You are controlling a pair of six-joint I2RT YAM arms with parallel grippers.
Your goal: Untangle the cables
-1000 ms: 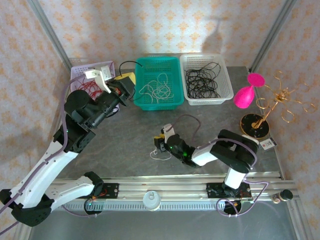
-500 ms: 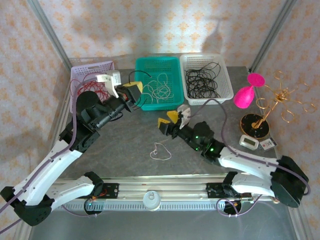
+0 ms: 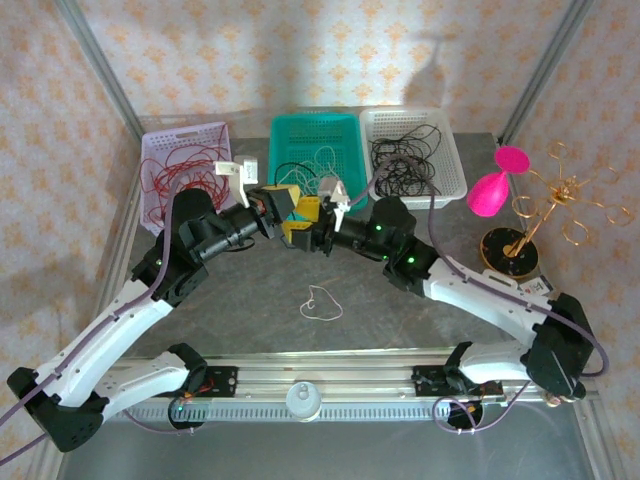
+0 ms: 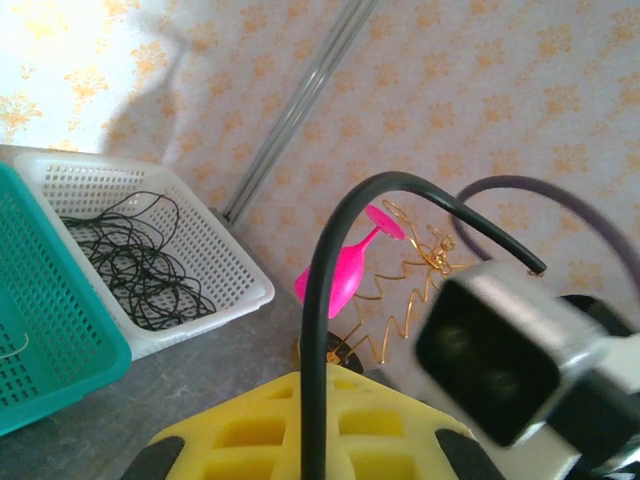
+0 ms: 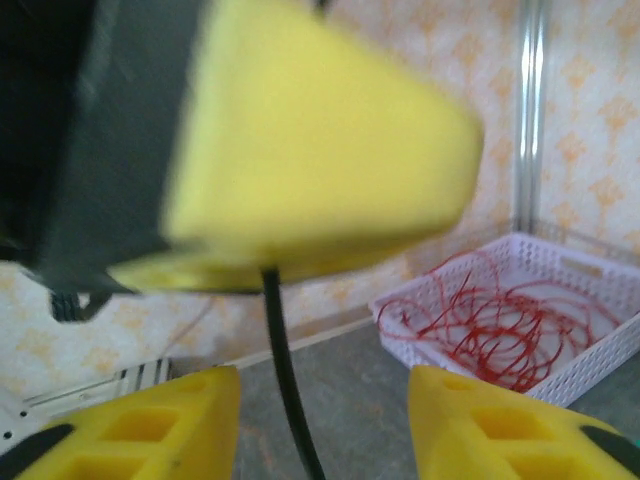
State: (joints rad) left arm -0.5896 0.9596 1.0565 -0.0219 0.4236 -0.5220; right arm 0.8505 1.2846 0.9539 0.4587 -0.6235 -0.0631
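Note:
My left gripper hangs in front of the teal basket, shut on a thin black cable. In the left wrist view the black cable rises from between the closed yellow fingers and arcs over to the right, ending free. My right gripper faces the left one, tip to tip. Its yellow fingers stand apart, and the black cable hangs down between them without touching either. A small white cable lies looped on the table, below both grippers.
Three baskets line the back: a purple one with red cables, a teal one with white cables, a white one with black cables. A pink glass and a gold wire stand are at the right.
The right arm rose from the table, leaving the white cable there, and swung back-left to meet the left gripper. The left gripper carried the black cable rightward, to the front of the teal basket.

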